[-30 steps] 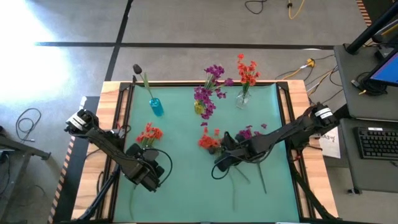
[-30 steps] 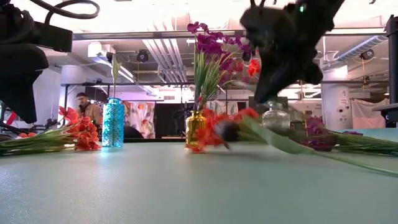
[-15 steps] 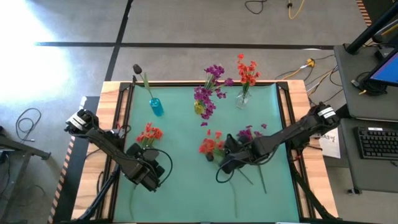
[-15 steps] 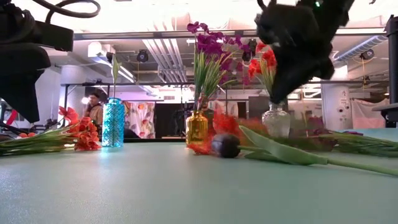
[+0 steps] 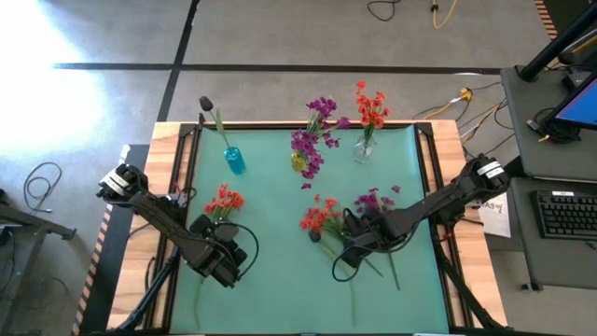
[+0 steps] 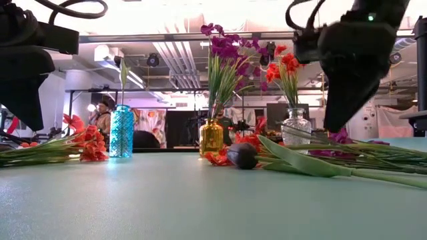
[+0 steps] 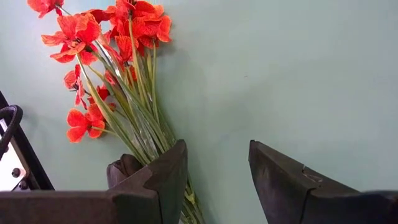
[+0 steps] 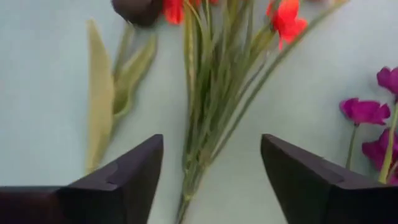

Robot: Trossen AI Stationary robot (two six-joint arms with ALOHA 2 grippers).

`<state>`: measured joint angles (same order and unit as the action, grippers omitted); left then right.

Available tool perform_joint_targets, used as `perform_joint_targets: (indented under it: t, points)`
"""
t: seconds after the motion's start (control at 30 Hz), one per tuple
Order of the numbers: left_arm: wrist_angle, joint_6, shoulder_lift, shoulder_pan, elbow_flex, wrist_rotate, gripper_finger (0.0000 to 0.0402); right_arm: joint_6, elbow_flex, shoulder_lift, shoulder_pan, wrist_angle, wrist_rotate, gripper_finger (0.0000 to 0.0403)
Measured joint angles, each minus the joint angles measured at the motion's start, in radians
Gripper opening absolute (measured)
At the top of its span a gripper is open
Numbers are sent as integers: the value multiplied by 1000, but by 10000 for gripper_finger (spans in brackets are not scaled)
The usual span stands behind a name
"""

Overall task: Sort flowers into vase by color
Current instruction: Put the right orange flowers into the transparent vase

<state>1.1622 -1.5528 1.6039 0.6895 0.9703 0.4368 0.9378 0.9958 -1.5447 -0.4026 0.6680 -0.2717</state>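
Straddling orange-red stems (image 8: 205,118), open right gripper (image 8: 211,180); overhead apparently hidden.

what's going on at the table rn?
Two arms are sorting artificial flowers into vases by color. The blue vase holds a dark bud, the yellow vase purple stems, the clear vase orange-red ones. The right claw is open over loose stems mid-table: an orange-red bunch, a dark bud and purple flowers, gripping none. The left claw sits open beside another orange-red bunch lying on the mat.
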Motion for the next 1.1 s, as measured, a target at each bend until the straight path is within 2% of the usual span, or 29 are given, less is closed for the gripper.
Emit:
perform_joint_targets:
  t: [0.23, 0.37, 0.5, 0.67, 1.0, 1.1]
  points:
    - [-2, 0, 0, 1, 0, 9, 158, -56, -24, -99, -25, -95, -2, 317]
    - [-3, 0, 0, 0, 0, 23, 158, -49, -15, -165, -23, -104, -58, 315]
    - [-5, 0, 0, 0, 0, 26, 158, -48, 1, -188, -26, -108, -106, 294]
    - [-9, 0, 0, 0, -1, 29, 158, -29, 12, -189, -27, -105, -132, 231]
    - [-16, 0, 3, 0, -2, 53, 158, 20, 12, -188, -24, -99, -123, 30]
    - [-17, 0, 4, 0, -2, 53, 158, 23, 12, -168, -24, -96, -123, 22]
